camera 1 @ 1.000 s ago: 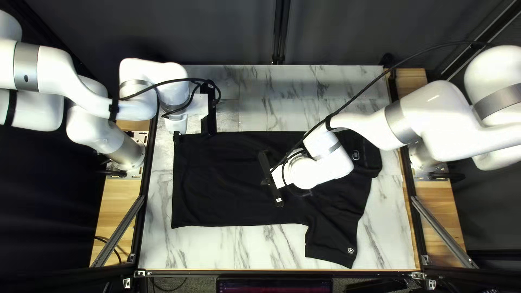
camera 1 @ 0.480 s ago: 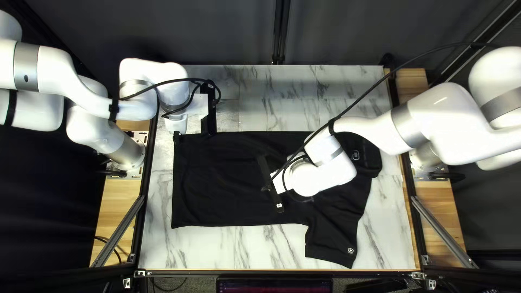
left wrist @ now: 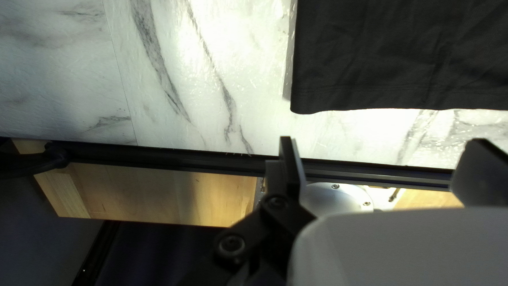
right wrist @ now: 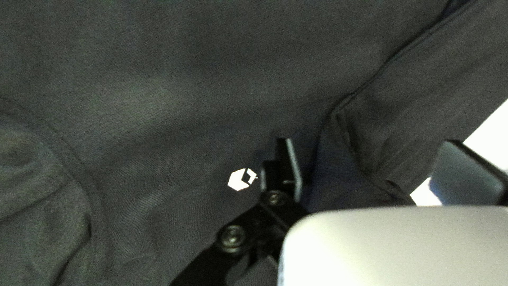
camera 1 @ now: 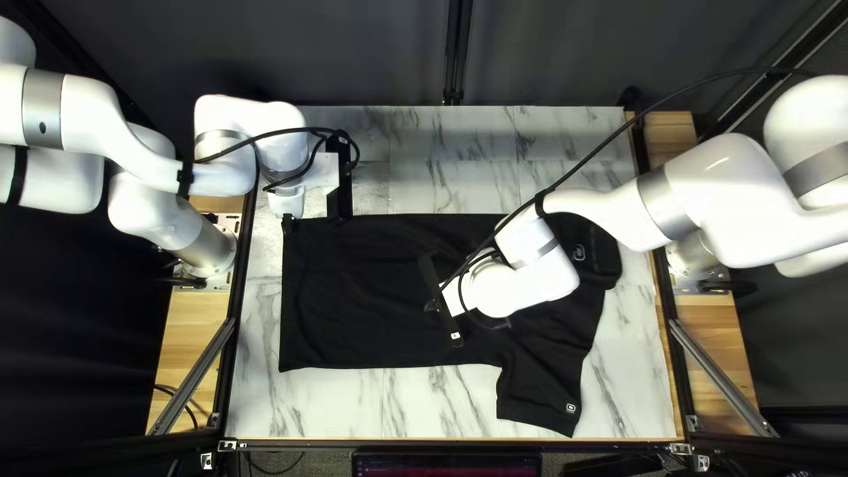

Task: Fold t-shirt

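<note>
A black t-shirt (camera 1: pixel 371 309) lies spread on the table, hem toward the left of the top left view, a sleeve reaching toward the near edge. My left gripper (camera 1: pixel 288 221) is at the shirt's far hem corner. In the left wrist view the shirt (left wrist: pixel 397 58) lies ahead of my left gripper (left wrist: pixel 383 159), whose fingers stand apart with no cloth between them. My right gripper (camera 1: pixel 435 306) hovers over the middle of the shirt. In the right wrist view my right gripper (right wrist: pixel 375 164) is open above the cloth (right wrist: pixel 185 106), a white logo (right wrist: pixel 242 179) beside one finger.
Marble-patterned table (camera 1: pixel 459 402) shows around the shirt. A dark rail (left wrist: pixel 159 157) runs along the table's left edge, with my left arm's base plate (left wrist: pixel 338 197) beyond it. My right forearm (camera 1: pixel 609 210) crosses over the shirt's collar end.
My right arm has shifted slightly toward the right of the top left view, its wrist turning a little. My left arm and the shirt look unmoved.
</note>
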Tool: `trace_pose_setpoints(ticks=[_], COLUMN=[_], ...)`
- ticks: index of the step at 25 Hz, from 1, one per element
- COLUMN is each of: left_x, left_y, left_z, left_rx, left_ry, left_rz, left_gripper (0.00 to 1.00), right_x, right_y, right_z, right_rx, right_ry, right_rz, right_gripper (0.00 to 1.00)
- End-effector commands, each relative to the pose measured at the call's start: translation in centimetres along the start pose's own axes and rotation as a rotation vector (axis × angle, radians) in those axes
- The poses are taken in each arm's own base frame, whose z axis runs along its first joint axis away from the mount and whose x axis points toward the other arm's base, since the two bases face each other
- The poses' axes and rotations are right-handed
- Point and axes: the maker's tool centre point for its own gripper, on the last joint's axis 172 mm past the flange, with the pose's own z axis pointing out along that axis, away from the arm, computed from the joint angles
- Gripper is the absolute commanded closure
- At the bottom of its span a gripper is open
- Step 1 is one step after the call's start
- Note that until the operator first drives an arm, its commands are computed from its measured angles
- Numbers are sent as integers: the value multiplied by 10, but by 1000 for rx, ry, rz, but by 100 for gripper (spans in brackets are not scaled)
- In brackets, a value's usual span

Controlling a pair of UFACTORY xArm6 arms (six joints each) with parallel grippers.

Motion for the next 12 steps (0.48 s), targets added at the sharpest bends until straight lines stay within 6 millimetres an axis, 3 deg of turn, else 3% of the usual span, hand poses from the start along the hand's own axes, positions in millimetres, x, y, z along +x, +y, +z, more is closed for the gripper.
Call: trace_pose_setpoints(ticks=[1, 2, 12], left_x=[0, 0, 0], left_y=[0, 0, 0], left_z=[0, 0, 0], left_rx=[0, 0, 0], left_ry=[0, 0, 0], left_rz=[0, 0, 0], left_gripper=[0, 0, 0], right_x=[2, 2, 3], right_y=[0, -1, -1], right_z=[2, 3, 9], right_rx=[8, 10, 20], right_ry=[3, 3, 4], right_rz=[-3, -4, -9], right_gripper=[47, 99, 100])
